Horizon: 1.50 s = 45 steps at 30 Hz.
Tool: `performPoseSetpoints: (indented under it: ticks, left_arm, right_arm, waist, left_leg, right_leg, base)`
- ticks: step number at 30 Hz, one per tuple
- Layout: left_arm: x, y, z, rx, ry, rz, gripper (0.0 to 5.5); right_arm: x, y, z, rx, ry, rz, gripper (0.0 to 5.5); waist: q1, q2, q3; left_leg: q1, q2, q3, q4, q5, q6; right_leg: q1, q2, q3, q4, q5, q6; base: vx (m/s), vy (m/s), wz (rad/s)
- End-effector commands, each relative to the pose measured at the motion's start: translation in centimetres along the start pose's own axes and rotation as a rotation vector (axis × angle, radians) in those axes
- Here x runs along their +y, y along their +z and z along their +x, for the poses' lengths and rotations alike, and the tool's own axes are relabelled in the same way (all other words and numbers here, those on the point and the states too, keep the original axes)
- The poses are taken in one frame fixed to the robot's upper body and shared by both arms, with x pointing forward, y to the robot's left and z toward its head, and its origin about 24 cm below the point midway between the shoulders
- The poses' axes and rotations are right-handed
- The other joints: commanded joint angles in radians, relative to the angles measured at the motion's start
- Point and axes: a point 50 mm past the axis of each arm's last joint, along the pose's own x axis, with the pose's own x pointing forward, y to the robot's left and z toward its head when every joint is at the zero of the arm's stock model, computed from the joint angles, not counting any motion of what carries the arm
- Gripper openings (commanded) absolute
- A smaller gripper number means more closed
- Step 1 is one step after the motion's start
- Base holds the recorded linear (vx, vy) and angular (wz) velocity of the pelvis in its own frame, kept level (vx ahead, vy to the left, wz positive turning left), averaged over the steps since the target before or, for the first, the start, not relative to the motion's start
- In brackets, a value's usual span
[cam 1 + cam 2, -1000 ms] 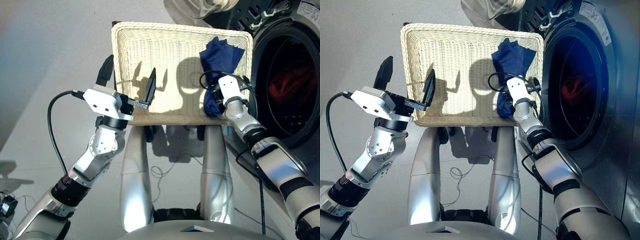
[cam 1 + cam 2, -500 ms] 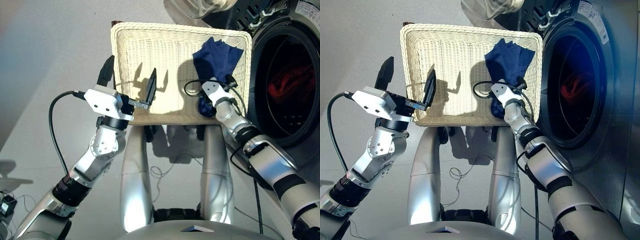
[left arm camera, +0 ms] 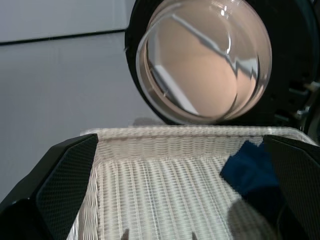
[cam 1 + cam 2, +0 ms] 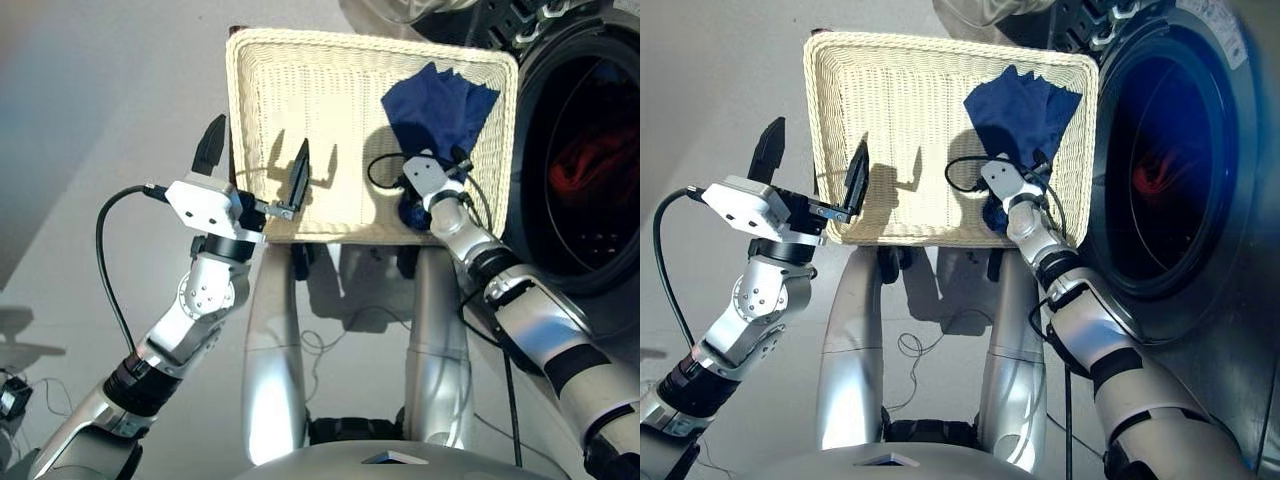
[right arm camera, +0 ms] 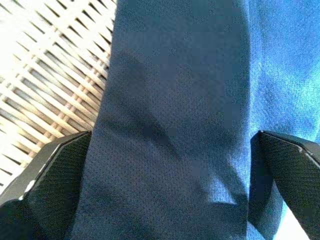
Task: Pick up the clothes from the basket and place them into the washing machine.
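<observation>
The cream wicker basket (image 4: 330, 90) lies in front of me, with one dark navy garment (image 4: 440, 100) fanned out at its right side. My right gripper (image 4: 415, 203) is down on the near end of that garment. In the right wrist view its fingers (image 5: 45, 180) stand wide apart with navy cloth (image 5: 175, 110) filling the space between them. Above the basket's near left rim hovers my left gripper (image 4: 255, 165), open and holding nothing. To the right, the washing machine (image 4: 560, 60) shows its open porthole, with red cloth (image 4: 590, 165) inside the drum.
The machine's round glass door (image 3: 205, 65) stands swung open beyond the basket's far edge. A thin cable (image 4: 330, 345) lies on the grey floor below the basket. The basket's right rim sits close to the porthole.
My right gripper has slid left along the navy garment's near end, and the cloth has spread wider and shifted left. The left arm has held still. The view has tilted slightly.
</observation>
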Motion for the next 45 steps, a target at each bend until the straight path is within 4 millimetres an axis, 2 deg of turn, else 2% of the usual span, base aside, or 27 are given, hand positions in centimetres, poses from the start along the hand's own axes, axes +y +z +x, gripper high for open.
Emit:
performPoseSetpoints:
  ticks: [1,9,10,11,12,13,15,16,18,19,24,27,29,30,31,37,41,45]
  left_arm:
    - [-0.9,2.1,0.1,-0.105,-0.021,-0.075,5.5]
    - [-1.0,2.2,0.3,-0.106,-0.029,-0.066,5.5]
    - [-0.9,2.5,0.6,-0.126,-0.029,-0.059,5.5]
    - [-1.0,2.3,0.4,-0.117,-0.032,-0.063,5.5]
    - [-1.1,2.3,0.4,-0.114,-0.033,-0.066,5.5]
    - [-1.0,2.6,0.7,-0.137,-0.033,-0.06,5.5]
    - [-1.2,2.4,0.4,-0.122,-0.035,-0.064,5.5]
    - [-1.0,2.6,0.7,-0.138,-0.031,-0.059,5.5]
    - [-1.1,2.4,0.4,-0.122,-0.027,-0.067,5.5]
    - [-1.0,2.6,0.7,-0.139,-0.027,-0.062,5.5]
    - [-0.7,2.8,0.7,-0.145,-0.016,-0.066,5.5]
    - [-0.3,2.8,0.5,-0.143,0.001,-0.042,5.5]
    - [-0.1,2.8,0.3,-0.143,0.006,-0.019,5.5]
    - [-0.1,2.8,0.3,-0.142,0.006,-0.02,5.5]
    - [0.1,2.7,0.1,-0.135,0.009,0.005,5.5]
    - [0.2,2.3,-0.1,-0.128,-0.01,0.072,5.5]
    - [0.1,1.6,-0.1,-0.108,-0.028,0.092,5.5]
    - [0.2,0.7,-0.2,-0.077,-0.04,0.088,5.5]
  right_arm:
    - [-0.9,-1.9,-0.2,0.107,-0.047,0.077,5.5]
    - [-2.4,-2.9,-0.1,0.174,-0.146,0.141,5.5]
    - [-2.6,-2.3,0.2,0.156,-0.153,0.143,5.5]
    - [-2.3,-2.7,0.0,0.166,-0.146,0.139,3.49]
    - [-2.2,-2.8,-0.1,0.169,-0.142,0.143,0.0]
    - [-2.5,-2.2,0.2,0.15,-0.145,0.145,0.0]
    - [-2.1,-2.7,-0.1,0.166,-0.134,0.143,0.0]
    - [-2.5,-2.1,0.2,0.147,-0.149,0.158,0.0]
    - [-2.0,-2.4,-0.1,0.15,-0.141,0.176,0.0]
    - [-2.4,-1.9,0.2,0.134,-0.15,0.177,0.0]
    - [-1.3,0.3,-0.2,-0.008,-0.105,0.31,0.0]
    - [-0.9,2.2,-1.5,-0.163,-0.061,0.382,0.0]
    - [-0.9,2.5,-2.7,-0.23,-0.046,0.436,0.0]
    - [-0.9,2.4,-2.7,-0.229,-0.046,0.436,0.0]
    - [-1.2,2.3,-3.9,-0.275,-0.047,0.469,0.0]
    - [-2.9,1.3,-7.3,-0.381,-0.08,0.604,0.0]
    - [-3.6,0.8,-8.5,-0.402,-0.096,0.68,0.0]
    - [-4.3,0.0,-9.6,-0.415,-0.118,0.789,0.0]
  waist:
    - [0.008,0.05,-0.01]
    - [0.009,0.054,-0.01]
    - [0.008,0.053,-0.01]
    - [0.007,0.052,-0.01]
    - [0.008,0.052,-0.01]
    - [0.007,0.051,-0.01]
    - [0.007,0.051,-0.01]
    - [0.006,0.05,-0.01]
    - [0.004,0.047,-0.01]
    - [0.004,0.047,-0.01]
    - [-0.008,0.031,-0.01]
    - [-0.02,0.015,-0.01]
    - [-0.028,0.003,-0.01]
    - [-0.028,0.003,-0.01]
    - [-0.037,-0.006,-0.01]
    - [-0.057,-0.021,-0.01]
    - [-0.064,-0.023,-0.01]
    - [-0.07,-0.024,-0.01]
  left_leg:
    - [0.014,0.006,-0.001,0.102,-0.082,-0.015]
    - [0.013,0.006,-0.003,0.104,-0.08,-0.015]
    - [-0.016,0.006,-0.002,0.09,-0.048,-0.009]
    - [0.005,0.006,-0.005,0.101,-0.071,-0.013]
    - [0.011,0.007,-0.005,0.104,-0.079,-0.014]
    - [-0.017,0.007,-0.005,0.089,-0.045,-0.01]
    - [0.012,0.008,-0.005,0.101,-0.077,-0.014]
    - [-0.016,0.007,-0.004,0.087,-0.044,-0.009]
    - [0.013,0.006,-0.008,0.099,-0.075,-0.014]
    - [-0.015,0.006,-0.006,0.085,-0.042,-0.009]
    - [-0.009,0.004,-0.005,0.075,-0.038,-0.008]
    - [-0.006,0.008,-0.004,0.063,-0.033,-0.009]
    - [0.003,0.007,-0.003,0.049,-0.028,-0.01]
    - [0.005,0.007,-0.002,0.047,-0.027,-0.01]
    - [0.017,0.007,-0.002,0.031,-0.022,-0.009]
    - [0.117,0.012,0.011,-0.093,0.011,-0.008]
    - [0.214,0.007,0.02,-0.196,0.041,-0.012]
    - [0.343,-0.002,0.031,-0.332,0.083,-0.013]
  right_leg:
    - [0.011,-0.021,-0.012,0.017,-0.034,0.036]
    - [0.008,-0.023,-0.013,0.022,-0.034,0.034]
    - [-0.018,-0.021,-0.014,0.004,-0.002,0.031]
    - [0.002,-0.021,-0.013,0.017,-0.026,0.034]
    - [0.008,-0.022,-0.013,0.021,-0.033,0.035]
    - [-0.019,-0.021,-0.013,0.002,-0.001,0.031]
    - [0.009,-0.023,-0.014,0.017,-0.032,0.034]
    - [-0.018,-0.021,-0.015,0.0,0.0,0.031]
    - [0.01,-0.023,-0.014,0.014,-0.03,0.033]
    - [-0.017,-0.021,-0.014,-0.003,0.001,0.03]
    - [-0.008,-0.02,-0.014,-0.019,0.009,0.03]
    - [-0.002,-0.018,-0.015,-0.035,0.015,0.033]
    - [0.007,-0.018,-0.015,-0.048,0.017,0.034]
    - [0.008,-0.019,-0.015,-0.049,0.018,0.034]
    - [0.021,-0.018,-0.018,-0.067,0.023,0.037]
    - [0.118,-0.019,-0.035,-0.185,0.054,0.049]
    - [0.212,-0.027,-0.046,-0.28,0.086,0.054]
    - [0.341,-0.03,-0.056,-0.412,0.135,0.065]
  base:
    - [0.0,0.0,0.0]
    - [-0.01,-0.003,0.082]
    - [0.0,0.0,0.0]
    - [0.0,0.0,0.0]
    - [-0.01,-0.008,0.272]
    - [-0.01,-0.009,0.297]
    - [0.0,0.0,0.0]
    - [0.0,0.0,0.0]
    - [-0.005,0.003,-0.129]
    - [-0.069,0.009,0.074]
    - [-0.017,0.002,0.048]
    - [0.0,0.0,0.0]
    - [0.0,0.0,0.0]
    - [0.0,0.0,0.0]
    - [0.0,0.0,0.0]
    - [0.0,0.0,0.0]
    - [0.0,0.0,0.0]
    - [0.045,0.001,-0.027]
